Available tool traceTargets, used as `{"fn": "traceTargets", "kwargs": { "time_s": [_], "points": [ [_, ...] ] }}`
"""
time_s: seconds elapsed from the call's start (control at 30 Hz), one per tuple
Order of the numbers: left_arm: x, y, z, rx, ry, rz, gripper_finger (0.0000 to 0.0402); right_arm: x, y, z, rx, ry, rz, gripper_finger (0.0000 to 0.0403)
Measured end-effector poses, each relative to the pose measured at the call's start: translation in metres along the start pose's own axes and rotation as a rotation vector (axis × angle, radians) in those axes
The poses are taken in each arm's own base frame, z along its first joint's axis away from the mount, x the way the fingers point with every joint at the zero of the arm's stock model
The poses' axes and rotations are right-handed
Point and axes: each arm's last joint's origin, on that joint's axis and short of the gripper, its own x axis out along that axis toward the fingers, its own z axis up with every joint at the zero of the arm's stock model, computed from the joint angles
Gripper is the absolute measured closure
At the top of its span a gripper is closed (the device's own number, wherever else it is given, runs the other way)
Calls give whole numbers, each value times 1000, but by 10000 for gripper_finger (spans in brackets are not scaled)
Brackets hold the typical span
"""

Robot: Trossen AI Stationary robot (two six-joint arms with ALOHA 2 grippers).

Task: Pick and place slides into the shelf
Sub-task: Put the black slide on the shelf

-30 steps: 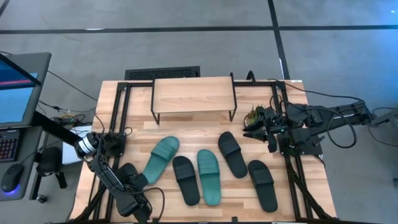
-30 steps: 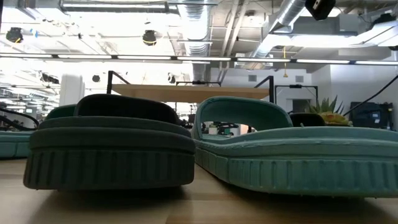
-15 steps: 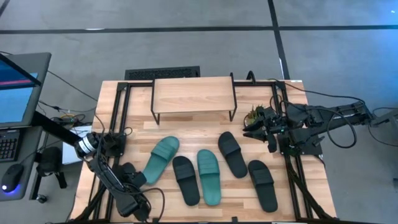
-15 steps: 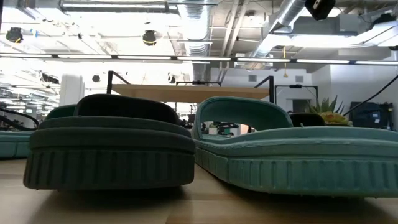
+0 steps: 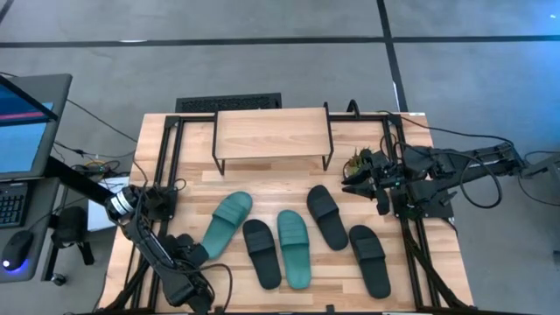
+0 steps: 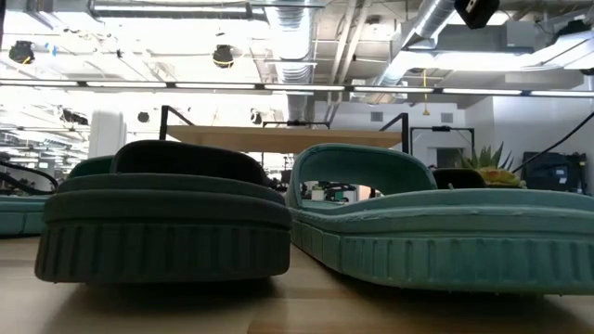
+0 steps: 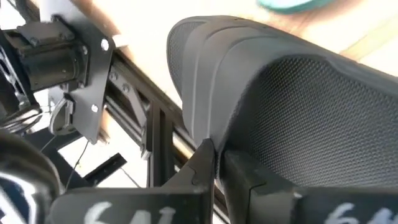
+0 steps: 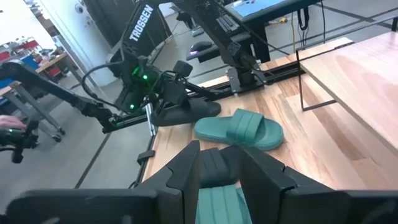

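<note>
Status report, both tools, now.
Left tool shut on black slide at table's near-left edge. Right tool idle, right side. Shelf empty on top.

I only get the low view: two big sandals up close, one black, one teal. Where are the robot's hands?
Observer: The left gripper is at the near left corner of the table, shut on the edge of a black slide.
Operator: And the other hand?
Observer: The right gripper waits open over the table's right side, holding nothing.
Operator: Is anything on the shelf yet?
Observer: From above, the shelf shows a bare top board; no sandal lies on it.
</note>
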Motion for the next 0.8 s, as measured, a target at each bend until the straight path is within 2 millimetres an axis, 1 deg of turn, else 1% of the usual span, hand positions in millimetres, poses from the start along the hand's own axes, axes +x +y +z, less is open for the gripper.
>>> {"fn": "traceTargets", "kwargs": {
  "time_s": [0.4, 0.6, 0.8],
  "points": [
    [-11, -1, 5, 12, -28, -44, 401, 0, 0, 0, -2, 0, 0, 305],
    [-12, -1, 4, 13, 1, -47, 401, 0, 0, 0, -2, 0, 0, 305],
    [-22, 11, 2, 5, 5, -97, 401, 0, 0, 0, -9, 0, 0, 305]
  ]
}}
